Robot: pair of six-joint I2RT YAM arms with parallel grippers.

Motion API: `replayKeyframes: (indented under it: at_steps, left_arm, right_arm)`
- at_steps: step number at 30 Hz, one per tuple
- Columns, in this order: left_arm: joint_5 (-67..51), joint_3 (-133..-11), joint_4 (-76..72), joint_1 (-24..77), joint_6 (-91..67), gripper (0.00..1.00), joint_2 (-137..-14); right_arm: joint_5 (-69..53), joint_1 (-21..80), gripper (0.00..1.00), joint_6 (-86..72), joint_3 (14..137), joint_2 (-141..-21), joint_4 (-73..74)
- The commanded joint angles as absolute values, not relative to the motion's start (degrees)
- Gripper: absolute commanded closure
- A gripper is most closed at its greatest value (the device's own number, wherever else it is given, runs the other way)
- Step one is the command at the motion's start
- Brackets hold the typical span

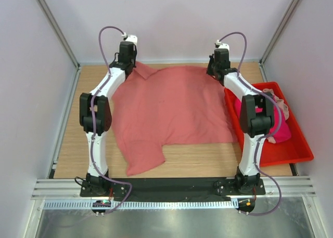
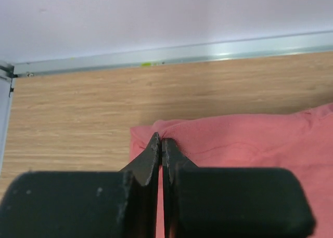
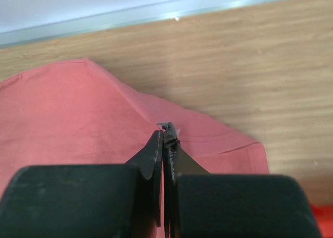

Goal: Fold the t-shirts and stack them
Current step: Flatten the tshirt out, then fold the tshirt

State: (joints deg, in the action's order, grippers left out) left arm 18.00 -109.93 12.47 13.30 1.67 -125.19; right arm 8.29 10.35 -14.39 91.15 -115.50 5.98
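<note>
Your overhead view takes in the whole layout. The salmon t-shirt (image 1: pixel 171 108) lies spread and wrinkled across the wooden table (image 1: pixel 203 157), with one arm reaching to each of its far corners. That view cannot show you how the fingertips stand; only the wrist views can.

In the left wrist view, the left gripper (image 2: pixel 160 140) has its jaws pressed together on the far-left corner of the salmon t-shirt, and the cloth puckers up at the tips. In the right wrist view, the right gripper (image 3: pixel 165 130) is likewise closed, pinching a small fold near the shirt's far-right corner, with creases running out from the tips. Neither wrist view shows you the shirt's near hem, which the overhead view shows lying uneven, longer on the left.

The overhead view shows the red bin (image 1: pixel 291 155), which touches the salmon t-shirt's right edge. Inside it lie a bright magenta t-shirt (image 1: pixel 281 134) and a pale pink t-shirt (image 1: pixel 278 97) towards the far end, both crumpled and partly hidden by the right arm.

You can count three t-shirts, one bin and two arms.
</note>
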Motion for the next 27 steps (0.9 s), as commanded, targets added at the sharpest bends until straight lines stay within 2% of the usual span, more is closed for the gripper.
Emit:
replayKeyframes:
  at_steps: [1, 6, 16, 20, 27]
  left_arm:
    - [19.69, -113.73, 9.66, 12.83, -1.39, 1.0, -125.5]
    - [19.34, -117.24, 15.02, 12.83, -4.47, 1.0, -127.0]
    - [18.28, -113.73, 24.52, 12.83, -15.11, 1.0, -122.26]
    - [17.58, -113.29, 29.44, 12.83, -17.75, 1.0, -120.33]
    - [15.91, -109.7, 35.59, 12.75, -21.18, 1.0, -116.28]
  right_arm:
    - [5.63, 9.84, 0.99, -10.9, 99.21, -119.07, 5.87]
    - [4.84, 8.97, 0.99, -12.83, 104.85, -122.43, 8.52]
    - [3.08, 4.84, 0.99, -15.03, 113.02, -126.91, 19.58]
    - [-2.01, 2.12, 0.99, -16.87, 118.9, -130.42, 26.36]
    - [-3.78, 1.58, 0.99, -16.7, 119.88, -129.99, 31.19]
